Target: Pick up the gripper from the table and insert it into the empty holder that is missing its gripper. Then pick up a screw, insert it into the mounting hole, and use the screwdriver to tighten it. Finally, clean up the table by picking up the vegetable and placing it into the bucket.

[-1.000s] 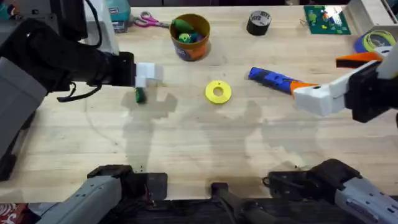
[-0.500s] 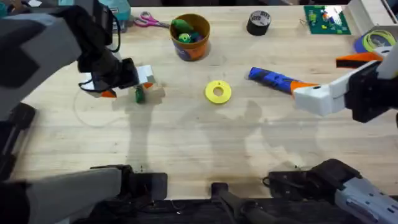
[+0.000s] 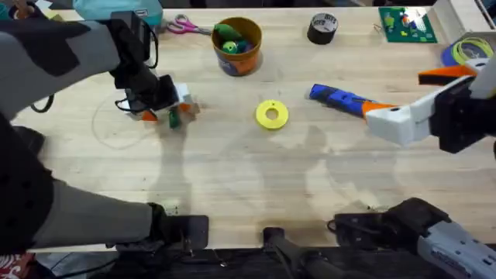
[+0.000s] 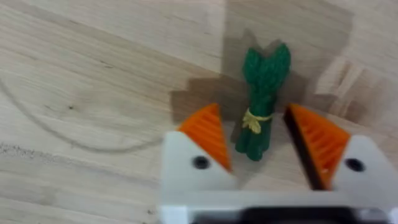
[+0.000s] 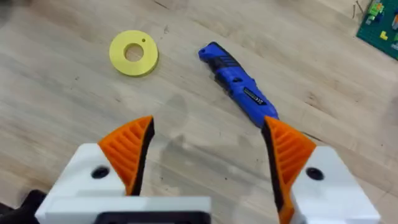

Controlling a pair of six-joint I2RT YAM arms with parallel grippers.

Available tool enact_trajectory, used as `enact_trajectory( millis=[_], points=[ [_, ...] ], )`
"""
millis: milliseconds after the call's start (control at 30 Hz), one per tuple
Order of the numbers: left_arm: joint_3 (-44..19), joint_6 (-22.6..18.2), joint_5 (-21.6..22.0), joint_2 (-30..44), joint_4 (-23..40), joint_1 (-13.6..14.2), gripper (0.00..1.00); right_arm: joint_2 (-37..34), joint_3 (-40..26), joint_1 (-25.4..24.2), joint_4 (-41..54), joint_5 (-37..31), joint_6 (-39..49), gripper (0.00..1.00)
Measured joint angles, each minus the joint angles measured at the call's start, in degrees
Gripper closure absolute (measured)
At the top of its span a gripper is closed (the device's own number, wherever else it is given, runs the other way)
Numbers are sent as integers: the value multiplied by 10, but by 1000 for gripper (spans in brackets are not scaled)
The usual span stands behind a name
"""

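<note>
With its pads spread apart on either side of the vegetable [image 4: 261,102], the left end effector [image 4: 261,146] sits low over the tabletop [image 3: 232,178], the green stalk lying between the orange pads [image 4: 208,134] but not yet pinched, as far as the wrist view shows. That straddling pose suits a closing grasp across the slim middle of the toy, near its yellow tie, so I judge the cleanup step to be the one in hand. Beyond the left end effector, across open wood, stands the bucket [image 3: 237,45], already holding green and yellow toys; nothing lies on the path to it. Scissors [image 3: 183,26] lie beside the bucket.

Well apart, the right end effector [image 5: 208,158] hangs open and empty above bare wood. Ahead of it lie the screwdriver [image 5: 238,84] and a yellow disc [image 5: 134,53], neither touched. A black tape roll [image 3: 322,28] and a green board [image 3: 406,23] sit farther off, clear of both arms.
</note>
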State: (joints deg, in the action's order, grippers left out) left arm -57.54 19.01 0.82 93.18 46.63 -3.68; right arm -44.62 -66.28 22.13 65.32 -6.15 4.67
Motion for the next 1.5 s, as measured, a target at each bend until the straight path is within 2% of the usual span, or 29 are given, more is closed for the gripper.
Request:
enact_trajectory(
  millis=[67, 133, 167, 200, 500, 600, 733, 833, 967, 1233, 1333, 1500],
  points=[
    [0, 3, -1, 3, 0, 0, 521, 0, 0, 0, 0, 0, 0, 5],
    [0, 3, -2, 3, -3, 0, 842, 0, 0, 0, 0, 0, 0, 5],
    [0, 2, -2, 3, -4, 0, 950, 0, 0, 0, 0, 0, 0, 5],
    [0, 2, -2, 3, -4, 0, 978, 0, 0, 0, 0, 0, 0, 5],
    [-8, 3, -3, 2, 0, 0, 978, 0, 0, 0, 0, 0, 0, 5],
    [-37, -1, -8, -7, 1, 0, 979, 0, 0, 0, 0, 0, 0, 5],
    [-111, -32, -20, -34, -3, 9, 979, 0, 0, 0, 0, 0, 0, 5],
    [-173, -57, -30, -50, -16, 29, 979, 0, 0, 0, -1, 0, 0, 5],
    [-217, -80, -47, -60, -78, 72, 979, 0, 0, 0, 0, 0, 0, 5],
    [-219, -92, -60, -43, -195, 170, 979, 0, 0, 0, 0, 0, 0, 6],
    [-219, -94, -62, -20, -220, 191, 979, 0, 0, 0, 0, 0, 0, 6],
    [-219, -96, -62, 38, -244, 209, 979, 0, 0, 0, 0, 0, 0, 7]
  ],
)
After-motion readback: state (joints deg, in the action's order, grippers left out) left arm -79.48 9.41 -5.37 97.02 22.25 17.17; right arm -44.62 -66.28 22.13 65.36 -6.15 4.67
